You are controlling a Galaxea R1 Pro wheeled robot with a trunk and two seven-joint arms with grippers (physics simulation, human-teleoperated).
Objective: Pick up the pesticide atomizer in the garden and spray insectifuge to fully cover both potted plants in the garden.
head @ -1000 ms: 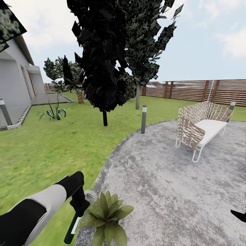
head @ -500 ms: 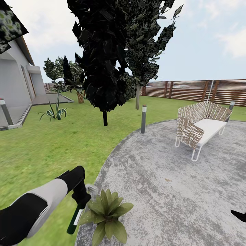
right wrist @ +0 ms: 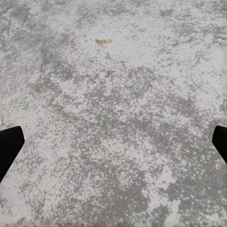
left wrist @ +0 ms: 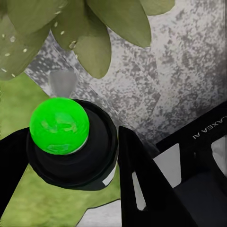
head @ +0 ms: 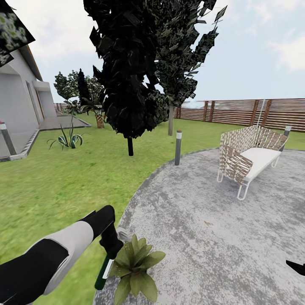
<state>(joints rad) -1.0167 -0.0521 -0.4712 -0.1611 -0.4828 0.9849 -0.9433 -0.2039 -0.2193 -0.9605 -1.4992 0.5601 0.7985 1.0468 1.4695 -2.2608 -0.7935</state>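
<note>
My left gripper [head: 111, 247] is shut on the pesticide atomizer [head: 104, 271], a dark green bottle with a white label band that hangs tilted at the patio's edge. In the left wrist view its round bright green top [left wrist: 59, 125] sits between my black fingers [left wrist: 142, 189], with a small pale cone [left wrist: 61, 82] at the nozzle. One potted plant [head: 133, 264], a low rosette of olive leaves [left wrist: 94, 28], stands right beside the bottle. My right gripper [right wrist: 113, 144] hangs open over bare paving, and its tip [head: 296, 267] pokes in at the right edge of the head view.
The grey round patio [head: 203, 212] spreads to the right, lawn [head: 59, 186] to the left. A woven bench [head: 250, 159] stands at the far right, a grey bollard lamp [head: 178, 147] at the patio rim, and dark trees [head: 127, 76] behind it. A wooden fence [head: 254, 112] closes the back.
My left arm has moved to the right with the atomizer, bringing the bottle up against the plant's leaves. The right gripper has stayed put.
</note>
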